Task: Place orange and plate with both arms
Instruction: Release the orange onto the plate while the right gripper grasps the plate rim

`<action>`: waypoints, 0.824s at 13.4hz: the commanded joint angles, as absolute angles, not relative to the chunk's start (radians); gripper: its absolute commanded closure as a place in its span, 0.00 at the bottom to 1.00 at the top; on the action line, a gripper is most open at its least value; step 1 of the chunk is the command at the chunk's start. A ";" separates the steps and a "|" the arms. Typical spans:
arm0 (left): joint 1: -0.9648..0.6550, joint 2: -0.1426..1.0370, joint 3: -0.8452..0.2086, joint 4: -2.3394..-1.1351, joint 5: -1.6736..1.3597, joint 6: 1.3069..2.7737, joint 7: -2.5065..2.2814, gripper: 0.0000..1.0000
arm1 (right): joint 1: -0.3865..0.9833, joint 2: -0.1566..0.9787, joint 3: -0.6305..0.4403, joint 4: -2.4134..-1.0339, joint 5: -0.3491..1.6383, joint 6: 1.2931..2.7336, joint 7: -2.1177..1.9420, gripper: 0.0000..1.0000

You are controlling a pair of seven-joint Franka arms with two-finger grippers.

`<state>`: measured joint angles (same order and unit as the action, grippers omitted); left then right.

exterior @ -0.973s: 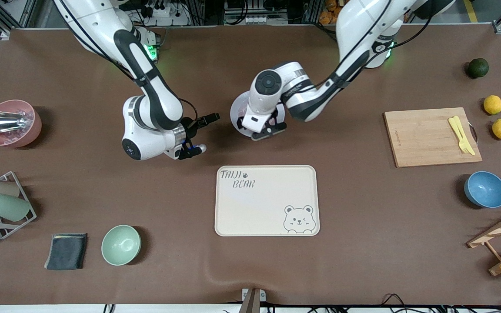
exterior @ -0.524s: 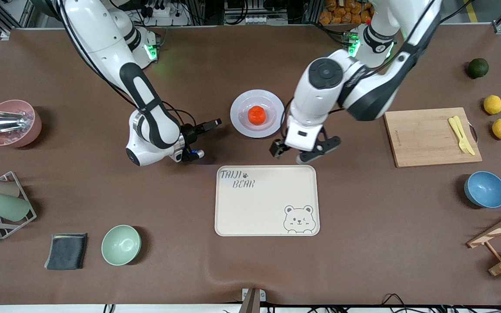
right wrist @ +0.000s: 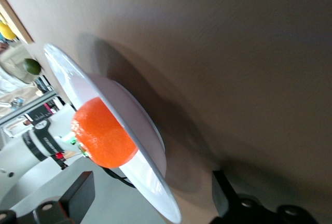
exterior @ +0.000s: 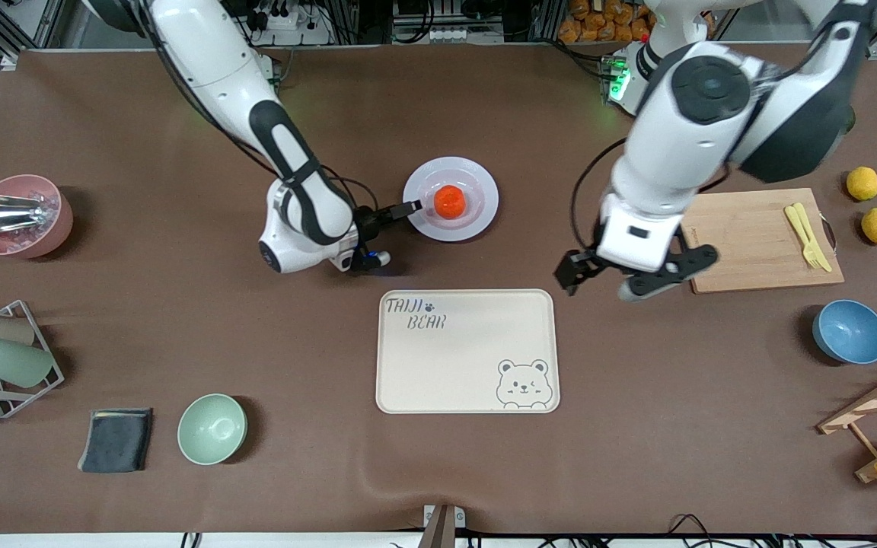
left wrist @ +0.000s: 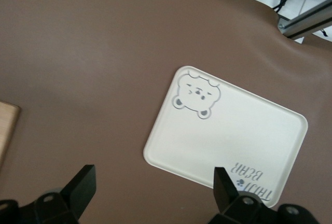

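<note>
The orange [exterior: 450,202] lies in the middle of the pale plate [exterior: 476,217], which rests on the table farther from the front camera than the bear tray. My right gripper [exterior: 394,232] is open at the plate's edge toward the right arm's end, one finger over the rim, the other low by the table. In the right wrist view the plate [right wrist: 78,79] rim runs between the wide jaws of my right gripper [right wrist: 150,198], with the orange [right wrist: 101,133] just past them. My left gripper [exterior: 612,280] hangs open and empty over bare table beside the tray; in its wrist view the left gripper [left wrist: 153,182] holds nothing.
The beige bear tray [exterior: 467,352] lies nearer the front camera than the plate. A wooden cutting board [exterior: 751,240] with yellow cutlery, two lemons [exterior: 862,183] and a blue bowl [exterior: 849,331] sit toward the left arm's end. A green bowl [exterior: 212,428], pink bowl [exterior: 20,215] and cup rack sit toward the right arm's end.
My left gripper rose off the plate and swung toward the cutting board, uncovering the orange. My right gripper slid across to the plate's rim.
</note>
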<state>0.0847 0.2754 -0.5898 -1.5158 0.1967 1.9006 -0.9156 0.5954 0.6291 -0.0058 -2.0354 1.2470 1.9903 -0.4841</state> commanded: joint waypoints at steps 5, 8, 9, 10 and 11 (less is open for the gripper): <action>-0.003 0.040 -0.165 -1.545 -0.043 1.633 -0.354 0.00 | 0.649 0.634 -0.012 -2.043 1.287 2.002 -0.517 1.00; -0.009 0.003 -0.069 -1.581 -0.043 1.589 -0.155 0.00 | 0.657 0.630 -0.014 -2.042 1.296 2.009 -0.517 1.00; -0.011 -0.006 -0.055 -1.601 -0.041 1.589 -0.149 0.00 | 0.647 0.618 -0.014 -2.043 1.295 2.008 -0.518 1.00; -0.011 -0.011 -0.054 -1.609 -0.037 1.589 -0.149 0.00 | 0.643 0.606 -0.014 -2.043 1.295 2.003 -0.517 1.00; -0.011 -0.032 -0.054 -1.632 -0.032 1.588 -0.149 0.00 | 0.641 0.586 -0.015 -2.045 1.295 2.008 -0.517 1.00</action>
<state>0.0098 0.0250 -0.0663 -1.5694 -0.0232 1.5903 -0.1598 0.6427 0.6309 -0.0094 -2.0321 1.2726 2.0042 -0.5033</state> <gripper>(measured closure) 0.000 0.903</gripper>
